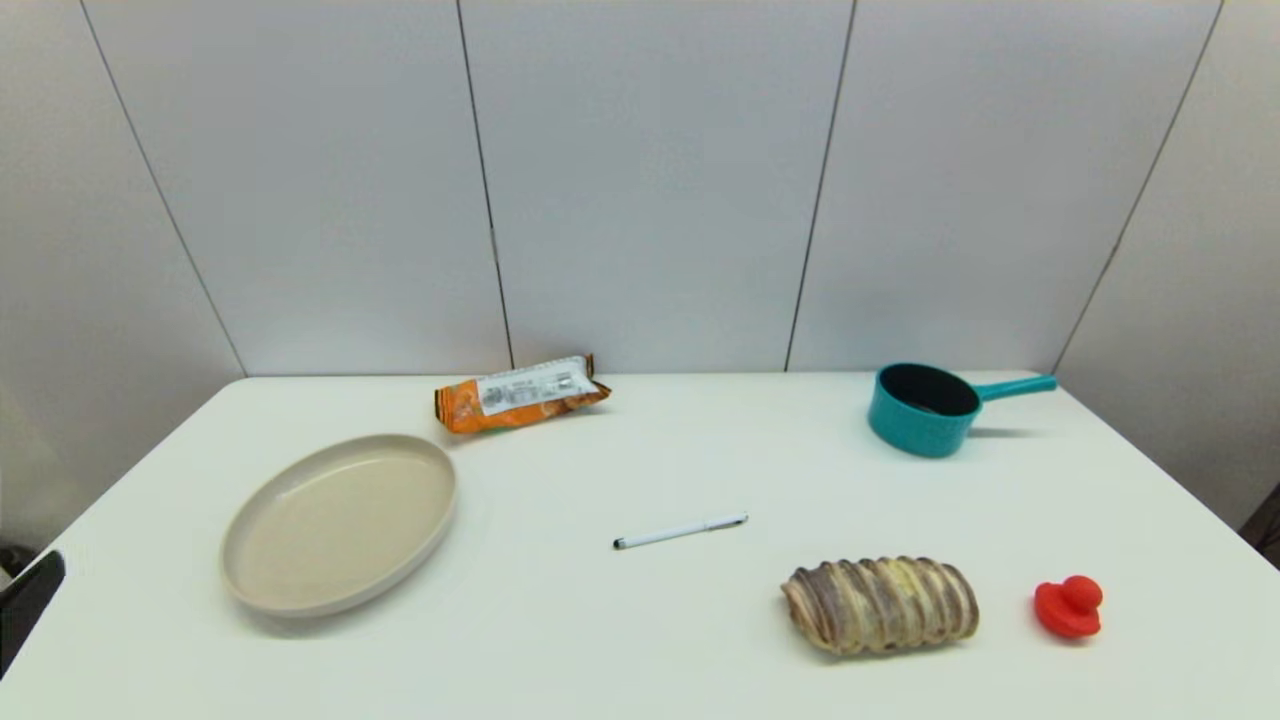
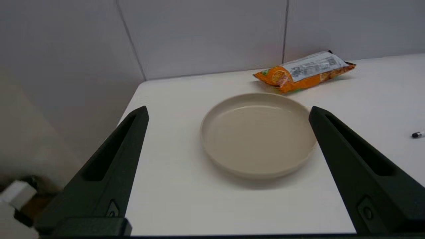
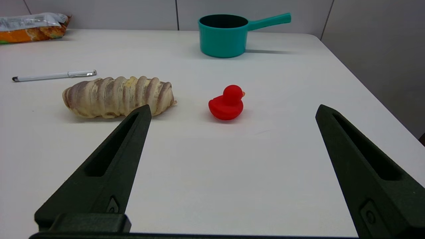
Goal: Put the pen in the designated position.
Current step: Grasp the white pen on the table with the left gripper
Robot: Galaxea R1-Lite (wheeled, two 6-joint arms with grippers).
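Pen [image 1: 680, 531] lies flat near the middle of the white table [image 1: 620, 640], black tip pointing left, untouched and well apart from both of my grippers. My left gripper [image 2: 227, 111] hovers low at the near left edge with its fingers [image 2: 113, 166] spread wide and nothing between them, the beige oval plate [image 2: 257, 171] framed in the gap. My right gripper [image 3: 232, 111] waits at the near right with its fingers [image 3: 109, 169] equally wide apart, holding nothing, the red toy duck [image 3: 227, 103] in front of them.

From the head, only a dark sliver of my left arm shows at the left edge; neither pair of fingers is visible there. That view lays out the whole table: the plate at left, an orange snack packet [image 1: 520, 395] at the far side, a teal saucepan [image 1: 925, 410] far right, a striped bread loaf [image 1: 880, 603] near right, just right of the pen and nearer to me.

My left wrist camera catches only the pen's dark tip, right of the plate. My right wrist camera shows its full length, clip included, lying beyond the loaf.
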